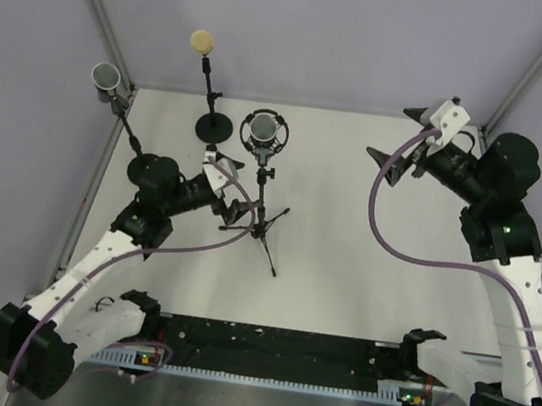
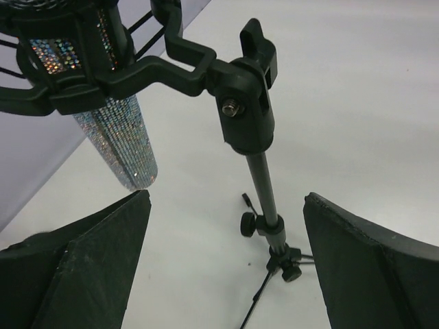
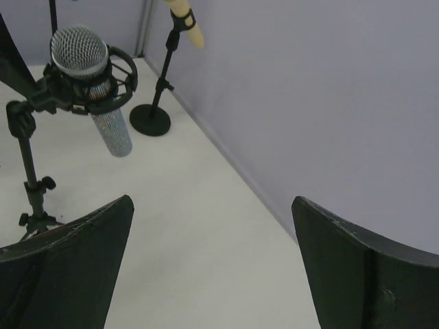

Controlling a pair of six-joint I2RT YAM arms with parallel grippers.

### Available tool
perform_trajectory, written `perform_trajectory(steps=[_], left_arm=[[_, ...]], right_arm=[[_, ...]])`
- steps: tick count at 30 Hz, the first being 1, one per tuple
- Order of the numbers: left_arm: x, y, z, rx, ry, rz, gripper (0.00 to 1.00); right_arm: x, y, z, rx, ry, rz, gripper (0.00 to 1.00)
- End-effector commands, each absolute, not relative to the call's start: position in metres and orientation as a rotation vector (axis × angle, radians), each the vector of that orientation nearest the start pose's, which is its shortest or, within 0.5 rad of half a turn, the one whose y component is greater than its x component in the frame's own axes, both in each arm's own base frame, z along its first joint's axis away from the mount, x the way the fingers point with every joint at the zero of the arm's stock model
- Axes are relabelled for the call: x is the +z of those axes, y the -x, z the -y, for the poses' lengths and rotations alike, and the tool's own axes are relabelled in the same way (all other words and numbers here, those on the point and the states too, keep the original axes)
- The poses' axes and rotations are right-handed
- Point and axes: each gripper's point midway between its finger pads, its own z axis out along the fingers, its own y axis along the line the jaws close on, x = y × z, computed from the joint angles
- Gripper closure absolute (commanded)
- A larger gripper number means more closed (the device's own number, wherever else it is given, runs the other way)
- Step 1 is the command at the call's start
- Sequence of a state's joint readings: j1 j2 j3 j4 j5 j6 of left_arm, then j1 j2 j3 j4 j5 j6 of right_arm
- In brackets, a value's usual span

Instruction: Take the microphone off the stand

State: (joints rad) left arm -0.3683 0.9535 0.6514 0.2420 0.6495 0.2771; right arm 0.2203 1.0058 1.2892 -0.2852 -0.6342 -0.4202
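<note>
A microphone [image 1: 264, 129] with a silver mesh head and a glittery handle [image 2: 125, 144] sits in a black shock mount [image 2: 103, 65] on a black tripod stand [image 1: 263, 217]. My left gripper [image 1: 231, 185] is open and empty, just left of the stand's pole [image 2: 264, 185]. In the left wrist view the pole stands between the open fingers and beyond them, below the mount. My right gripper [image 1: 392, 132] is open and empty, raised at the back right, well apart from the microphone, which the right wrist view shows at the upper left [image 3: 88, 68].
A yellow-foam microphone [image 1: 203, 41] stands on a round-base stand [image 1: 213, 127] behind the tripod. A grey microphone [image 1: 104, 80] on a slanted stand is at the far left. Purple walls enclose the white table [image 1: 343, 264]. A black cable tray [image 1: 271, 349] runs along the near edge.
</note>
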Motion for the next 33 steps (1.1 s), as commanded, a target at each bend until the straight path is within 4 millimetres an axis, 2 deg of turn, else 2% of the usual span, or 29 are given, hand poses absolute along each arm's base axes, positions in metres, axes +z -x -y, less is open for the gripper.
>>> perform_trajectory(steps=[1,3,7,12,16,20,24,28,33], left_arm=[[0.241,-0.27,0.175,-0.426,-1.035,-1.569,0.01],[0.243,-0.26,0.163,-0.391,-1.069,-1.601,0.01],[0.255,-0.247,0.139,-0.35,-1.042,-1.68,0.01],[0.29,-0.256,0.112,-0.314,-0.84,-1.71,0.01],[0.318,-0.268,0.105,-0.372,-0.696,-1.69,0.01],[0.343,-0.284,0.112,-0.463,-0.62,-1.662,0.01],[0.367,-0.302,0.129,-0.606,-0.584,-1.62,0.01],[0.384,-0.315,0.139,-0.7,-0.559,-1.591,0.01],[0.399,-0.332,0.143,-0.727,-0.541,-1.548,0.01]], right_arm=[[0.444,-0.298,-0.182,0.412,0.926,-1.298,0.01],[0.448,-0.3,-0.193,0.411,0.949,-1.302,0.01],[0.443,-0.307,-0.211,0.377,1.004,-1.301,0.01],[0.438,-0.305,-0.244,0.362,1.104,-1.25,0.01],[0.443,-0.302,-0.268,0.357,1.151,-1.212,0.01],[0.453,-0.296,-0.292,0.429,1.152,-1.195,0.01],[0.461,-0.293,-0.312,0.455,1.15,-1.184,0.01],[0.451,-0.298,-0.329,0.43,1.173,-1.191,0.01],[0.45,-0.303,-0.345,0.441,1.139,-1.207,0.01]])
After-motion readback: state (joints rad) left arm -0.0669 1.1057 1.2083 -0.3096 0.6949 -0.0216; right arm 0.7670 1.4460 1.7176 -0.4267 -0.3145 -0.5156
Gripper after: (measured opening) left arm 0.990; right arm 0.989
